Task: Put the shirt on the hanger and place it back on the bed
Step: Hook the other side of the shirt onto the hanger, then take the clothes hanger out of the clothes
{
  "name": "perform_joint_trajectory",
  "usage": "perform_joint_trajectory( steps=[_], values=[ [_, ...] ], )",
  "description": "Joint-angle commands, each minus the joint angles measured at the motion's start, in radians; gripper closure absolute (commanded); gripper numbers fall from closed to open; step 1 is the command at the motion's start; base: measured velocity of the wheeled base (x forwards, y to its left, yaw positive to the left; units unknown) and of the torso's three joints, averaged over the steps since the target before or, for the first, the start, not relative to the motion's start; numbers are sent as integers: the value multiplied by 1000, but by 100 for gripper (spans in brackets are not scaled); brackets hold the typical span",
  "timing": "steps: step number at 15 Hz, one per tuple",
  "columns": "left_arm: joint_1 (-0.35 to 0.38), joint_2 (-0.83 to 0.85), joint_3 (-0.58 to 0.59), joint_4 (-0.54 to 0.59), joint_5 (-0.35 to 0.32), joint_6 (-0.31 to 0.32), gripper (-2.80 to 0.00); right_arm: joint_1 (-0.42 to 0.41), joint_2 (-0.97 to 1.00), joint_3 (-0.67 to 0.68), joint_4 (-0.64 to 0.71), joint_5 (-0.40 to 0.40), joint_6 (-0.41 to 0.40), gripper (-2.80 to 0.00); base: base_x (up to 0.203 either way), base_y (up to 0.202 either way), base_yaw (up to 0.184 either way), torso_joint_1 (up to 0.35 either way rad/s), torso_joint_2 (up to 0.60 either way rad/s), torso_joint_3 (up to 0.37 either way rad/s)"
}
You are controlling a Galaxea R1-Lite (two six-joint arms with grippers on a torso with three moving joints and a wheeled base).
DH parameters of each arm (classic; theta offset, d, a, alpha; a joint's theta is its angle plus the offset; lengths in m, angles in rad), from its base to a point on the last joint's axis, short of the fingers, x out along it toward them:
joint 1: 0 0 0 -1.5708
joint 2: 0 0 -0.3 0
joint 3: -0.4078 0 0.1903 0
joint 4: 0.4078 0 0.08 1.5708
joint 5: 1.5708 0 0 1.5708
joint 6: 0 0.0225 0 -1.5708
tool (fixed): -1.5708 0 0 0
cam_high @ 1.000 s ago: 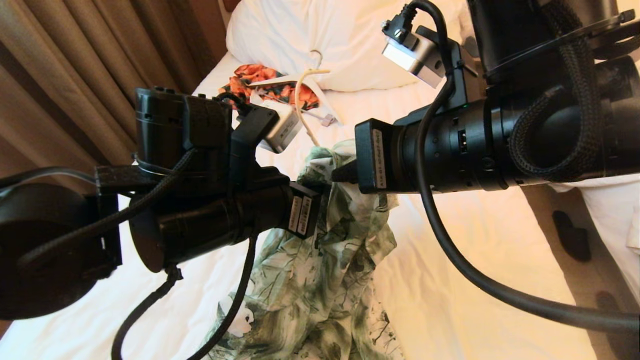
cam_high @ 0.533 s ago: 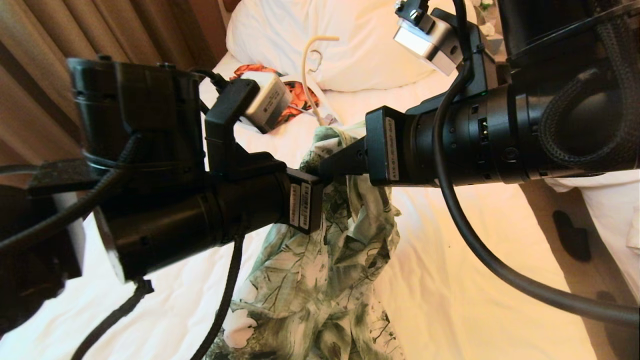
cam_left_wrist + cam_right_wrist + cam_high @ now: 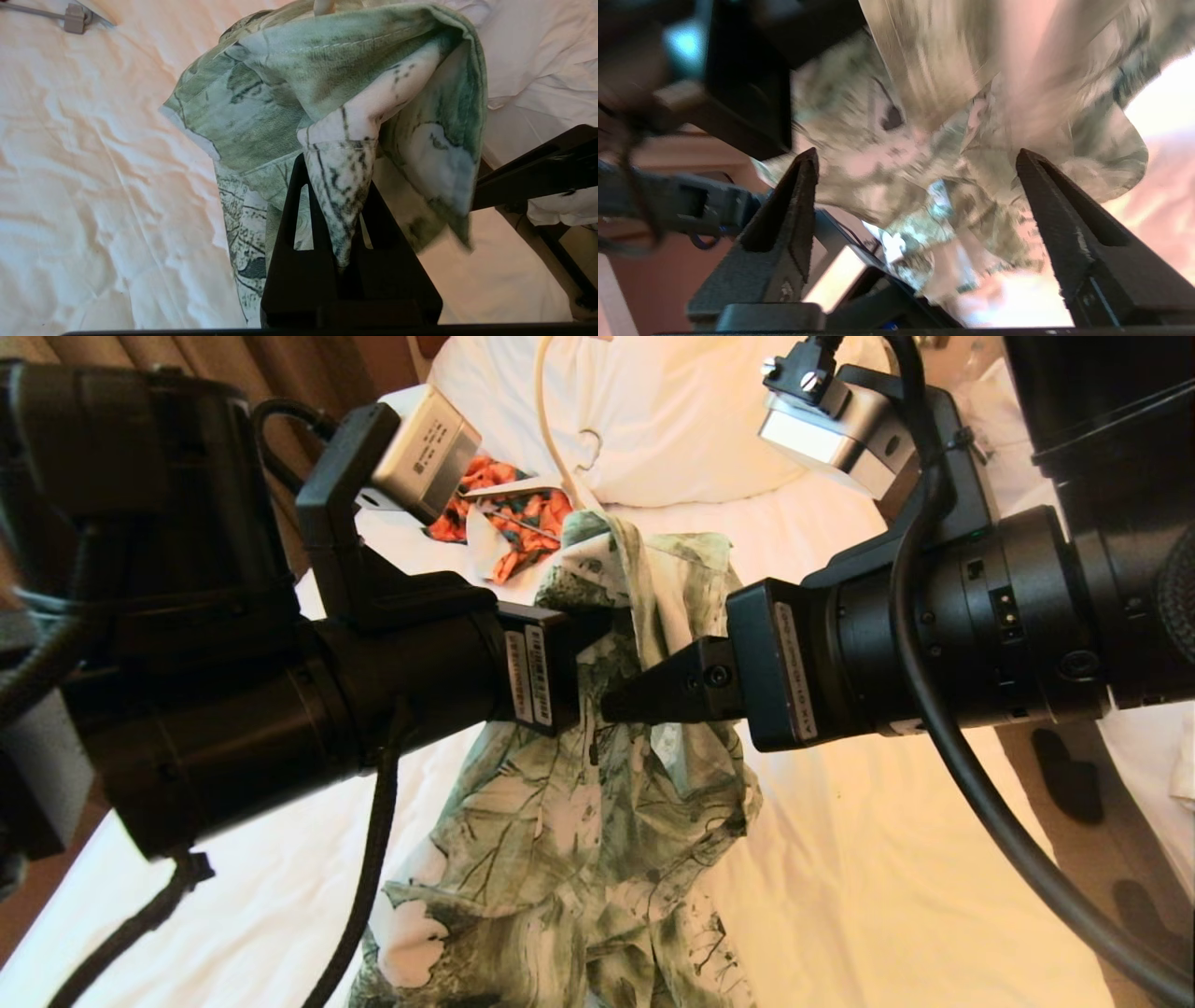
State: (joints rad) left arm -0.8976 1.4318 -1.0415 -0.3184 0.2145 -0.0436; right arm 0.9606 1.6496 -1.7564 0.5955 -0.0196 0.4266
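Observation:
The green-and-white leaf-print shirt [image 3: 560,831] hangs above the bed [image 3: 887,859], its lower part trailing on the sheet. The cream hanger [image 3: 543,411] rises out of the shirt's collar; only its hook and neck show. My left gripper [image 3: 590,627] is shut on a fold of the shirt [image 3: 341,196] near the collar, the cloth pinched between its black fingers [image 3: 285,224]. My right gripper [image 3: 618,702] is beside the shirt front, open. In the right wrist view the right gripper [image 3: 916,156] has the shirt [image 3: 934,200] just beyond its spread fingers, with nothing between them.
An orange floral garment [image 3: 523,523] on a broad white hanger [image 3: 518,485] lies near the big white pillow [image 3: 672,420]. Brown curtains [image 3: 233,359] hang at the left. A neighbouring bed [image 3: 1153,747] and a floor gap [image 3: 1064,784] lie to the right.
The right gripper has opened and let go of the shirt, then drawn back a little. The left arm has lifted the shirt and hanger higher; the hook has risen toward the frame's top.

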Motion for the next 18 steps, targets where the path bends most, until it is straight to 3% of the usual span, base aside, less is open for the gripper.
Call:
perform_joint_trajectory(
  steps=[1,8,9,14,18],
  values=[
    [-4,-21,-1,-2,1,0,0,1,-5,0,14,0,-3,-280,0,0,0,0,0,0],
    [-9,-56,3,-1,0,2,0,1,-75,5,98,-2,-2,-280,0,0,0,0,0,0],
    [-11,-59,6,-1,0,4,0,-3,-97,-10,90,-1,-4,0,0,0,0,0,0,0],
    [-17,-56,14,1,0,5,0,-30,-64,-215,46,-2,-4,0,0,0,0,0,0,0],
    [-32,-35,8,1,1,7,0,-30,-34,-224,-158,-31,30,0,0,0,0,0,0,0]
  ],
)
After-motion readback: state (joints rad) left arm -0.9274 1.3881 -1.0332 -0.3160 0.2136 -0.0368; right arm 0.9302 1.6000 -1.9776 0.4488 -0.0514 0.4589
